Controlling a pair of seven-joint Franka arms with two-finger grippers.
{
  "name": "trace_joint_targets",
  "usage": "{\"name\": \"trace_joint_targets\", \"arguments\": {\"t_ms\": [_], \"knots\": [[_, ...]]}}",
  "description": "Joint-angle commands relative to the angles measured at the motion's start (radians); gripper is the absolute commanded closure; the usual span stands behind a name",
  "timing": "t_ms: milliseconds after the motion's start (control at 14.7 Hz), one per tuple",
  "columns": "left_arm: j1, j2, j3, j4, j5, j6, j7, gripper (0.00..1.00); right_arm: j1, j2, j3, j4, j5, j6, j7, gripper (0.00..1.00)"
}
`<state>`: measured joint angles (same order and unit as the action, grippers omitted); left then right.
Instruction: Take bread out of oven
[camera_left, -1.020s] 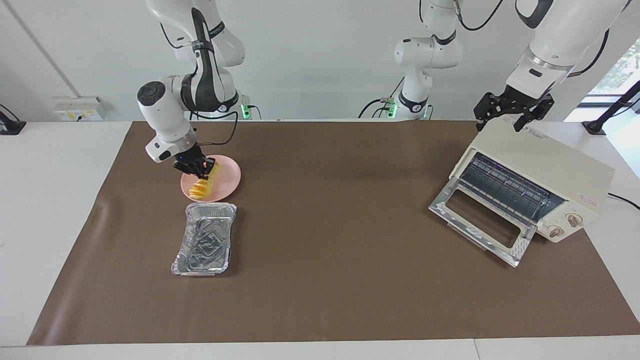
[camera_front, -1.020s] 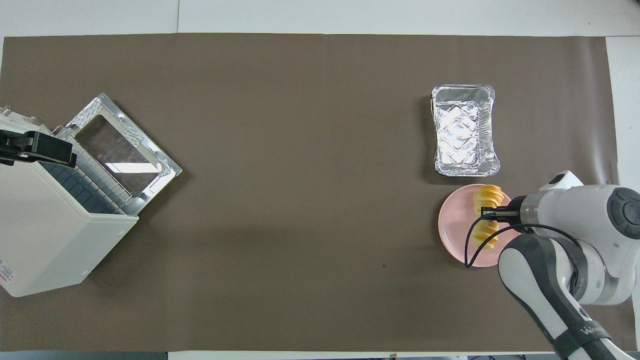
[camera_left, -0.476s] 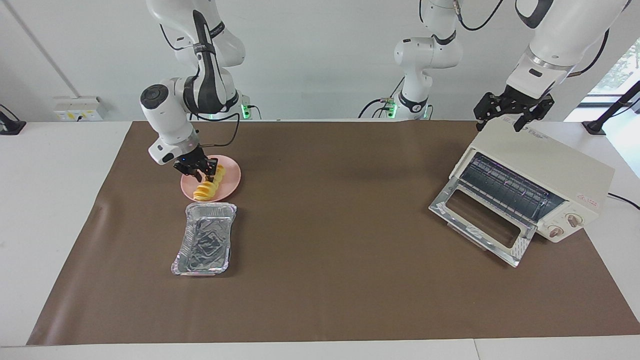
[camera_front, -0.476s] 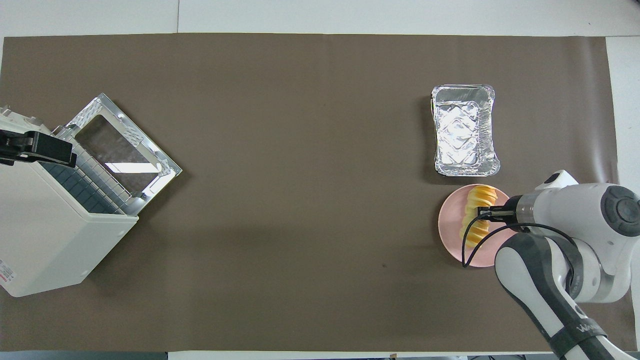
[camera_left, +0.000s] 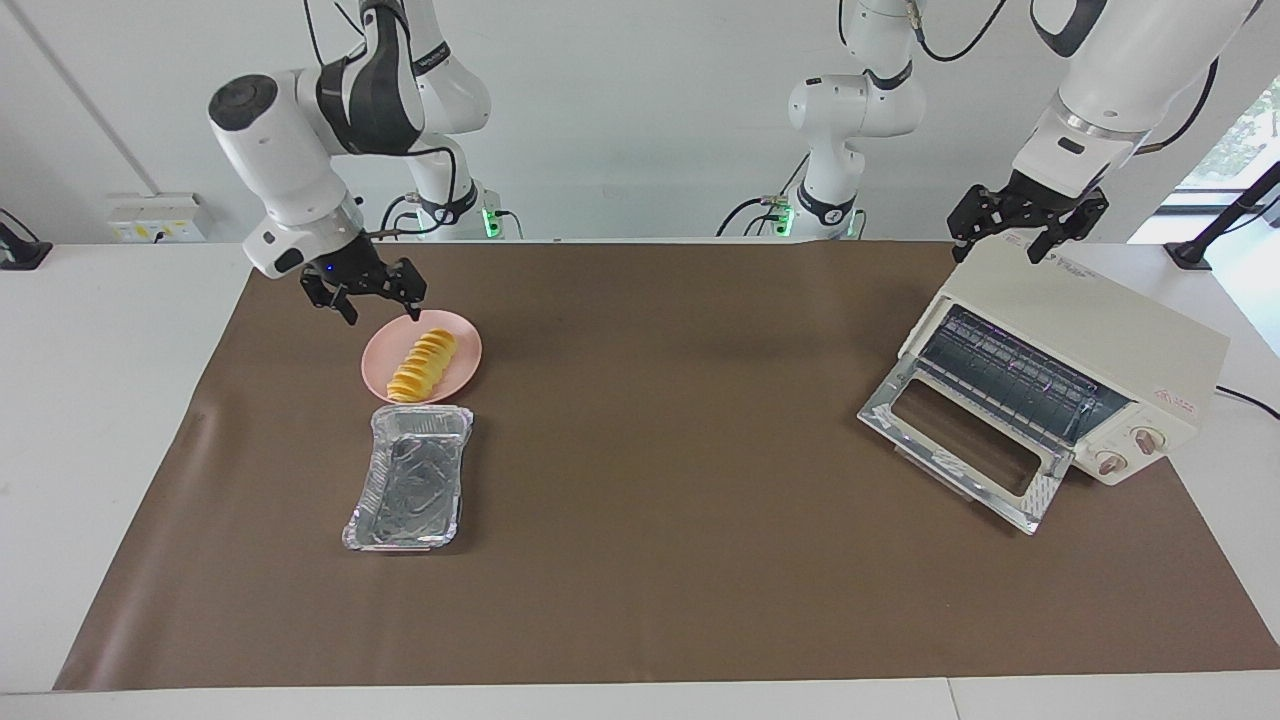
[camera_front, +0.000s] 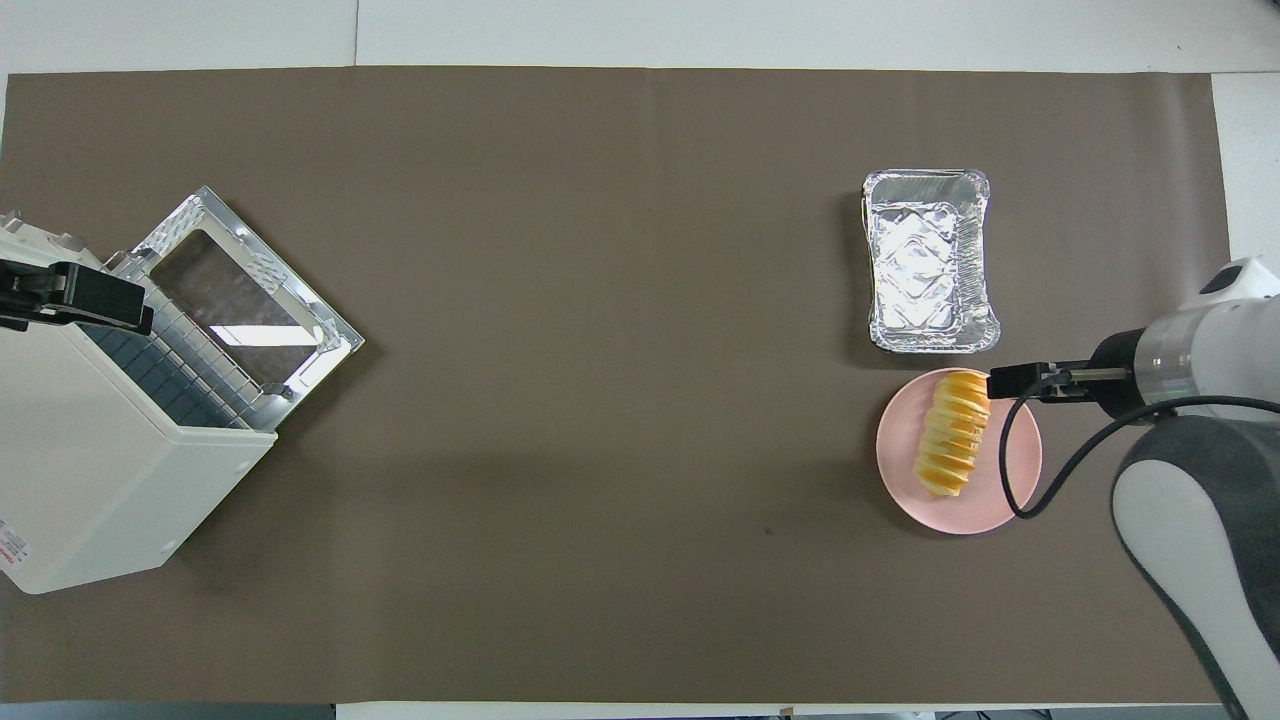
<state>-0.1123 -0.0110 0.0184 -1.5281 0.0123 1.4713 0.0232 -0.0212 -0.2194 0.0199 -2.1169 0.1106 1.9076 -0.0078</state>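
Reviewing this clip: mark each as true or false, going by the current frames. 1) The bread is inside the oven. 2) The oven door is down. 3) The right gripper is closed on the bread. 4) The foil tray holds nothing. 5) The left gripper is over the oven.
1) False. The bread lies on the pink plate, out of the oven.
2) True. The oven door hangs open.
3) False. The right gripper is open, raised above the plate's edge, clear of the bread.
4) True. The foil tray is empty.
5) True. The left gripper waits open over the oven's top.
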Motion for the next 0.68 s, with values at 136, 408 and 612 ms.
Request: {"name": "trace_joint_targets", "arguments": {"t_ms": [136,408,612], "knots": [[0.008,-0.003,-0.005,-0.004,0.000,-0.006,0.006,0.00,-0.040,0.029,0.002,0.269,-0.019,-0.252,0.006,0.00],[0.008,-0.003,-0.005,-0.004,0.000,-0.006,0.007,0.00,-0.040,0.110,0.006,0.442,-0.115,-0.331,-0.001,0.01],[0.008,-0.003,-0.005,-0.004,0.000,-0.006,0.006,0.00,-0.049,0.152,0.006,0.483,-0.112,-0.332,0.000,0.01]]}}
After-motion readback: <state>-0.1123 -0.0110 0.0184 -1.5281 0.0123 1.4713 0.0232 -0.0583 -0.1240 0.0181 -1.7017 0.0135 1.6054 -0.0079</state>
